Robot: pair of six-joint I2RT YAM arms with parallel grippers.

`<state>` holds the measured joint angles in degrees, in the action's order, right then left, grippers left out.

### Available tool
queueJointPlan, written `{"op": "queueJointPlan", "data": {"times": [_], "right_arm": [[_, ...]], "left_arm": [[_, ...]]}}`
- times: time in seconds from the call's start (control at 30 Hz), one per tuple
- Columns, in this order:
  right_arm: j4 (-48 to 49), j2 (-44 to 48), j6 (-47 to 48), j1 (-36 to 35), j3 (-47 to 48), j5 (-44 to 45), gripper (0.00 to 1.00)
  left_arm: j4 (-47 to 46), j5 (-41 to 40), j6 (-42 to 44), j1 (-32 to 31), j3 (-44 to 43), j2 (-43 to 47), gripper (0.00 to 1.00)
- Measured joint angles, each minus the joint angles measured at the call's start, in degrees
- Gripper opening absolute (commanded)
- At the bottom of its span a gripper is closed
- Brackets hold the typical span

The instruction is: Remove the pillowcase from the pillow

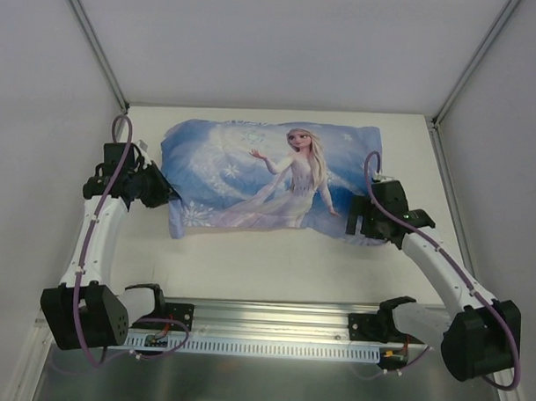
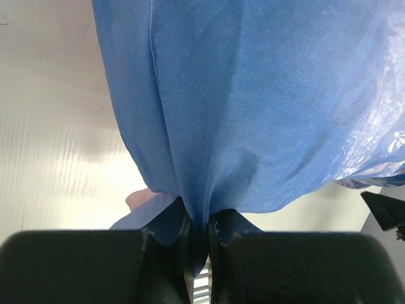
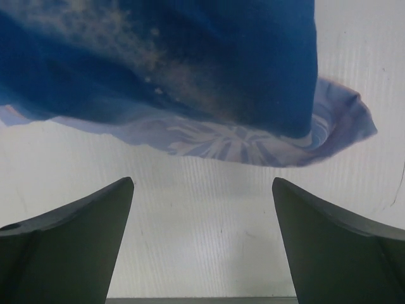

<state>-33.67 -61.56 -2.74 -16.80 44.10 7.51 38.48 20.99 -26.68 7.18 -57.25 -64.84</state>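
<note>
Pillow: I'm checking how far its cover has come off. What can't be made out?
Top view: the pillow is hidden inside the pillowcase; no opening shows.
Left wrist view: the left gripper pinches fabric; the fold hides whether pillow is pinched too.
Right wrist view: the top edge cuts off the pillowcase above the open right gripper.

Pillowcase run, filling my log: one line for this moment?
left gripper shut on blue princess-print fabric pillowcase | right gripper open, short of its corner | removal not yet done
</note>
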Motion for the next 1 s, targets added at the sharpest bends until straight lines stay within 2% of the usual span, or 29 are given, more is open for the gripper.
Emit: {"op": "queueJointPlan", "data": {"times": [0.17, 0.4, 0.7, 0.73, 0.77, 0.8, 0.83, 1.0], "right_arm": [[5.62, -5.73, -0.24, -0.26, -1.51, 4.57, 0.96], [11.39, -4.17, 0.74, -0.39, -3.67, 11.17, 0.96], [19.26, -10.38, 3.43, -0.28, -4.48, 11.52, 0.97], [19.87, -10.29, 3.76, -0.17, -4.74, 11.34, 0.85], [20.7, -10.29, 4.35, 0.02, -4.96, 10.95, 0.68], [21.16, -10.29, 4.87, 0.22, -5.03, 10.27, 0.47], [21.49, -10.29, 5.09, 0.42, -5.03, 9.49, 0.02], [18.69, -7.37, 1.44, 0.59, -4.79, 5.99, 0.01]], "left_arm": [[0.33, 0.13, 0.04, 0.02, -0.17, -0.02, 0.0], [4.48, 1.79, 0.59, 2.29, -6.14, -1.49, 0.0], [7.96, 2.62, 0.79, 3.41, -14.75, -4.22, 0.0], [8.02, 2.62, 0.79, 3.41, -15.06, -4.42, 0.0], [8.09, 2.62, 0.76, 3.43, -15.15, -4.57, 0.0], [8.2, 2.6, 0.74, 3.43, -15.15, -4.74, 0.0], [8.26, 2.6, 0.72, 3.43, -15.15, -4.9, 0.0], [8.7, 2.6, 0.57, 3.43, -15.61, -5.2, 0.0]]}}
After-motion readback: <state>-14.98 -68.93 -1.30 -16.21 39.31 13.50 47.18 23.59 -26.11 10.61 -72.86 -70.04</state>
